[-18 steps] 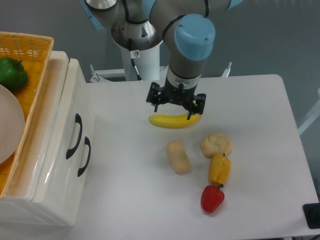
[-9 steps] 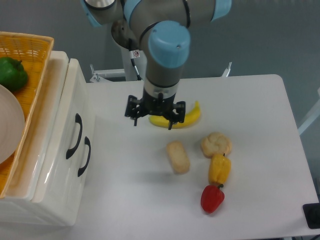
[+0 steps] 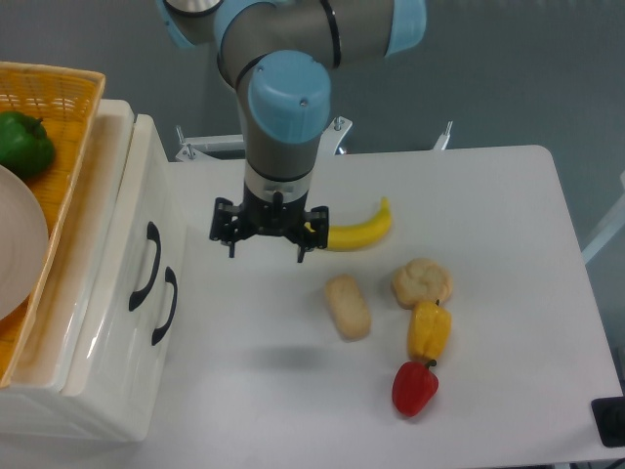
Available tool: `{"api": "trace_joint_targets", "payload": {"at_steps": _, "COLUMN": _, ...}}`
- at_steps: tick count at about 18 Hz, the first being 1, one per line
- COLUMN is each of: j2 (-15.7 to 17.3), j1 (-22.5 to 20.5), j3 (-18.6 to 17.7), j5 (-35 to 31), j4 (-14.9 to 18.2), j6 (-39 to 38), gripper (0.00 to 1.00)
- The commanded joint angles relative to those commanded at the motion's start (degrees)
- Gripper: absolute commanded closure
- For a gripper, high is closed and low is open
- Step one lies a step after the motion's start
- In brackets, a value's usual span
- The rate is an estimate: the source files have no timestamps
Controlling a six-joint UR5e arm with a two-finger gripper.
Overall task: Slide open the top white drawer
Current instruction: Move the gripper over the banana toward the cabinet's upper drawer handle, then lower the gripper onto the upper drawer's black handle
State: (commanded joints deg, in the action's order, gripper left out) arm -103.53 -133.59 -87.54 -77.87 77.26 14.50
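Top white drawer [image 3: 115, 244] sits in the cabinet [image 3: 88, 391] at the left edge of the counter [image 3: 488, 195]; it is the one nearer the cabinet top, black arched handle [image 3: 146, 266] on its front; front looks flush with the cabinet, so shut; lower drawer [image 3: 132, 352] has its own black handle [image 3: 168, 306] just beside the first, also shut; what is inside either drawer is hidden. Orange basket [image 3: 59, 88] rests on top of the cabinet; green pepper [image 3: 23, 143] in it at the back corner; a pale round plate [image 3: 15, 249] in it too, cut off by the frame edge. Hand [image 3: 264, 244] hangs over the counter between the cabinet and the banana [image 3: 361, 228], fingers [image 3: 231, 233] spread wide and pointing down, gripping nothing; clear of the drawer handle. Banana lies just right of the hand; it touches no finger. Bread roll [image 3: 349, 307], round bun [image 3: 423, 282], yellow pepper [image 3: 429, 330], red pepper [image 3: 415, 387] lie loose on the counter; yellow pepper touches bun and red pepper.
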Motion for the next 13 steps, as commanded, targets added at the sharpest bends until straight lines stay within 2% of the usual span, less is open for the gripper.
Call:
{"api": "trace_joint_targets", "payload": {"at_steps": 5, "j2": -1.1, "j1": 0.2, "j3": 0.9, "j5": -0.2, "j4": 0.4, "j6": -0.3, "gripper": 0.0}}
{"api": "trace_joint_targets", "payload": {"at_steps": 7, "j2": -1.4, "j1": 1.7, "j3": 0.9, "j5": 0.0, "j4": 0.7, "j6": -0.4, "gripper": 0.0}}
{"api": "trace_joint_targets", "payload": {"at_steps": 13, "j2": -1.8, "j1": 1.8, "j3": 1.0, "j5": 5.6, "j4": 1.0, "j6": -1.2, "gripper": 0.0}}
